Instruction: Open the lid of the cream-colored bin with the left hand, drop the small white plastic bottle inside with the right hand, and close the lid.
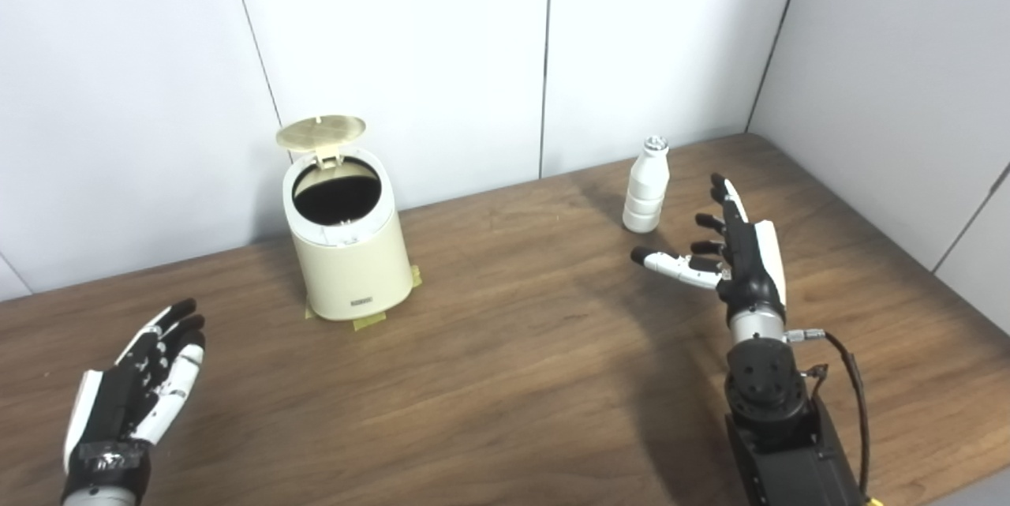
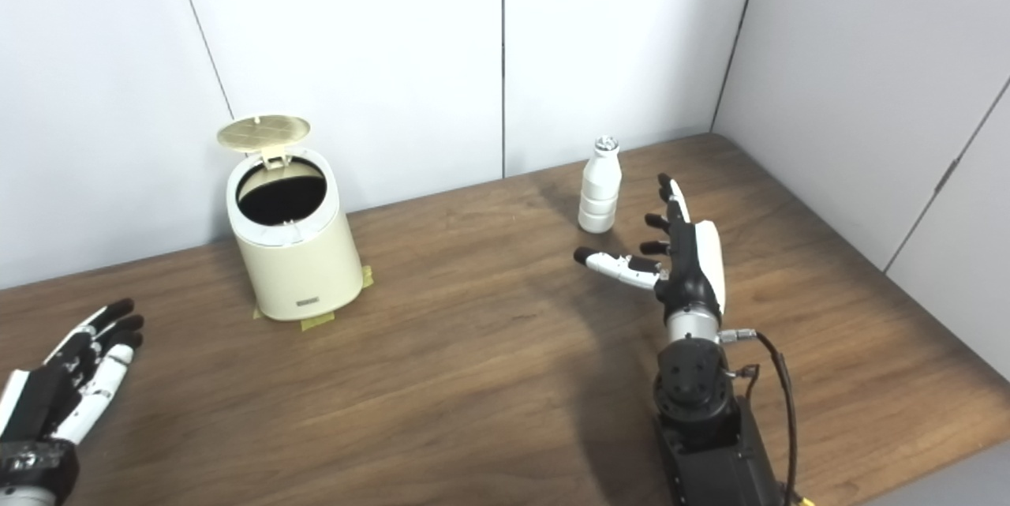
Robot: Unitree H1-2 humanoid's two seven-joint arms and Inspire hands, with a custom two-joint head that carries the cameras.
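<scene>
I see the bin [image 1: 345,249] standing lid [image 1: 321,131] up, its inside too dark to read. The bottle [image 1: 646,187] stands on the counter [image 1: 505,364] just beyond my spread, empty right hand [image 1: 730,253]; my left hand [image 1: 138,391] is spread too, its wrist cut off.

left hand [image 1: 138,391] empty, fingers spread, right hand [image 1: 730,253] likewise

A lab-like test booth: bare white wall panels [image 1: 394,40] enclosing a wooden table [image 1: 505,380]
</scene>
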